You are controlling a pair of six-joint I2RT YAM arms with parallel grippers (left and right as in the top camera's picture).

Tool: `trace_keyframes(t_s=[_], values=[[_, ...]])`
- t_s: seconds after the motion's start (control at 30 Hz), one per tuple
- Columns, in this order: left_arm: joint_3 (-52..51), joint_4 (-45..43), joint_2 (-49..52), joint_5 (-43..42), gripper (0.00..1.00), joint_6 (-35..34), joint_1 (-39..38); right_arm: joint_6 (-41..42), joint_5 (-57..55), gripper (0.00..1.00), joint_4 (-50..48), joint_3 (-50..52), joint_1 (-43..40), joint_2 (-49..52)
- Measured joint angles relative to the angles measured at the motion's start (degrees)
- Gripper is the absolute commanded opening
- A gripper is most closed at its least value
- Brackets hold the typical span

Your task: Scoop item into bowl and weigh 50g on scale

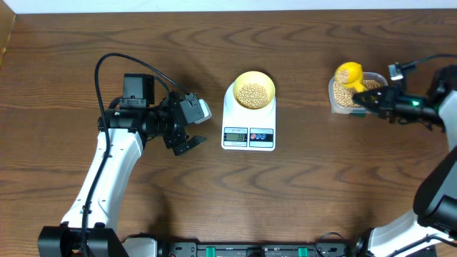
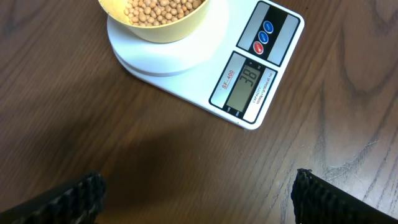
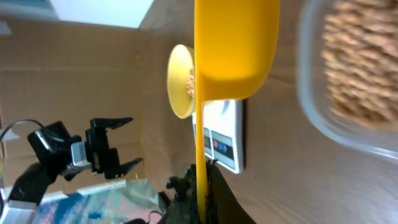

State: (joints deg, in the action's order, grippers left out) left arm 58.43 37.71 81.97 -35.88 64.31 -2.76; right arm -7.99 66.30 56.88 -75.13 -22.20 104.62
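Overhead: bowl (image 1: 254,77) of beans (image 1: 254,93) sits on the scale (image 1: 248,135); left hand (image 1: 191,143) hangs released beside the scale, right hand (image 1: 373,96) grips a yellow scoop (image 1: 350,73) at the clear tub (image 1: 345,100) farther off.

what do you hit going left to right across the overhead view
left gripper → scale → tub; left out: bowl on the scale, and scoop and right gripper, which overlap the tub
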Motion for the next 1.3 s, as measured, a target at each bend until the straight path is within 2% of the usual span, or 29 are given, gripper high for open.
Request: trace_keyframes(t_s=[0.37, 0.6, 0.87, 1.3], values=[[0.0, 0.0, 0.0, 0.0, 0.98, 0.0, 0.0, 13.2, 2.5, 0.01, -14.9, 0.0, 11.1, 0.0], [0.0, 0.0, 0.0, 0.0, 0.98, 0.0, 0.0, 20.7, 1.6, 0.02, -20.1, 0.0, 17.9, 0.0], [0.0, 0.0, 0.0, 0.0, 0.98, 0.0, 0.0, 25.2, -3.6, 0.01, -20.5, -0.3, 25.9, 0.0], [0.0, 0.0, 0.0, 0.0, 0.98, 0.0, 0.0, 25.2, -19.0, 0.02, -17.4, -6.1, 34.7, 0.0]])
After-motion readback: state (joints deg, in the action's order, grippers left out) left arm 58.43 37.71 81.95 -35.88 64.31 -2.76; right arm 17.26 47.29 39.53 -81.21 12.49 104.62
